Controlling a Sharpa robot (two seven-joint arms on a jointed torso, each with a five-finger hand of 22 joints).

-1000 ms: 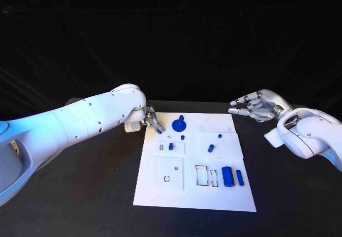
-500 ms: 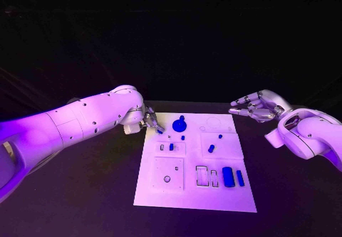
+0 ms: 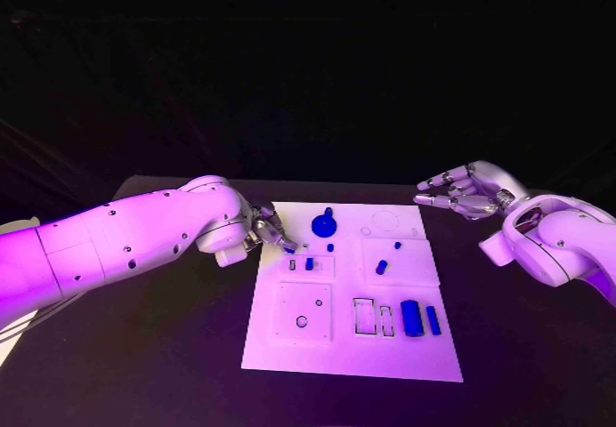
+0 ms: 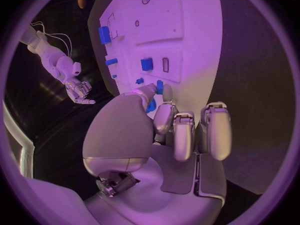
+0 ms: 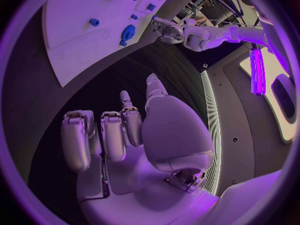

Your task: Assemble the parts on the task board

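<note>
While left hand (image 3: 266, 229) pinches small blue part (image 4: 152, 105) at task board (image 3: 346, 356) edge for insertion, right hand (image 3: 458, 192) hangs clear, fingers curled, grasping nothing.

Black table (image 3: 167, 356), dark cloth backdrop (image 3: 308, 89) behind it

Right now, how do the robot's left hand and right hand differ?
The left hand sits at the task board's far left edge, pinching a small blue part; the right hand is off the board to its right, holding nothing. Both have fingers curled inward.
</note>
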